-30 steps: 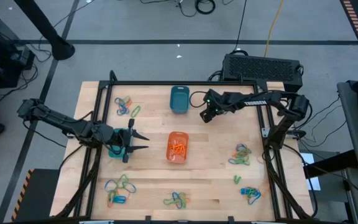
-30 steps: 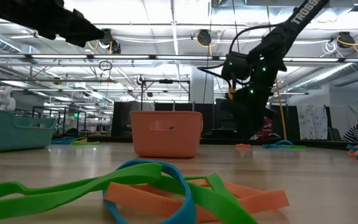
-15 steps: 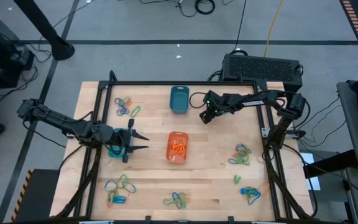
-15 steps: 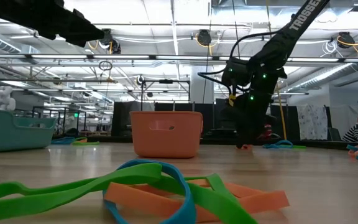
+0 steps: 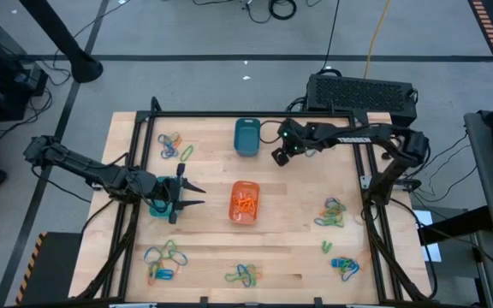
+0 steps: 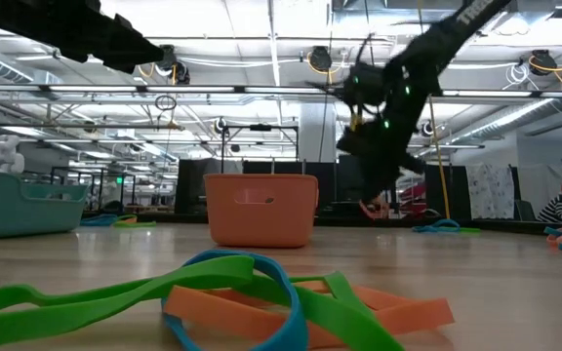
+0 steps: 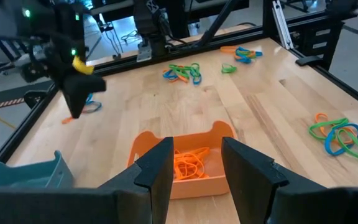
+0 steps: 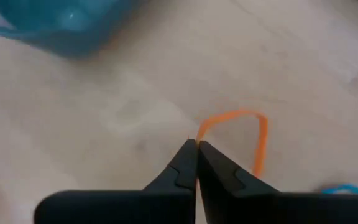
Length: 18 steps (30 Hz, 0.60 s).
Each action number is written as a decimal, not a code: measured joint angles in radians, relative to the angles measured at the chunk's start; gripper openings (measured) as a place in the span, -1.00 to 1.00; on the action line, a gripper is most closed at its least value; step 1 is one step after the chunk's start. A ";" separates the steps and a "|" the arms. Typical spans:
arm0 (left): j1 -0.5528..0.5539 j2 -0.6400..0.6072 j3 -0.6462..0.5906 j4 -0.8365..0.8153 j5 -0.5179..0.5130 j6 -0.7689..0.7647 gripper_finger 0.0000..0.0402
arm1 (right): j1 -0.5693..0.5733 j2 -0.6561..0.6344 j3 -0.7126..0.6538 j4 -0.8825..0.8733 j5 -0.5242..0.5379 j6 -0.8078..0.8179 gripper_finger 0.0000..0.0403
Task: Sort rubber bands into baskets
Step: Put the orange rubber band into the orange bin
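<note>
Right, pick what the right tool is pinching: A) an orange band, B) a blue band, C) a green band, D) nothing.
A: the right wrist view shows the right tool shut on an orange band, lifted off the table beside the teal basket.

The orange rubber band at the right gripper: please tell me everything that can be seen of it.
The orange rubber band is a thin, flat elastic loop, bright orange and soft-looking. The right gripper has its jaws shut on one end of it, and the rest hangs out as a narrow bent loop above the wooden table. In the low view it dangles under the gripper, clear of the table top, beside the orange basket. Part of a blue band shows near it. Nothing else touches it.
</note>
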 joint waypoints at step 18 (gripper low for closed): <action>0.000 0.000 0.000 0.001 -0.002 -0.001 -0.28 | 0.543 -0.009 0.228 0.067 0.036 0.126 -1.00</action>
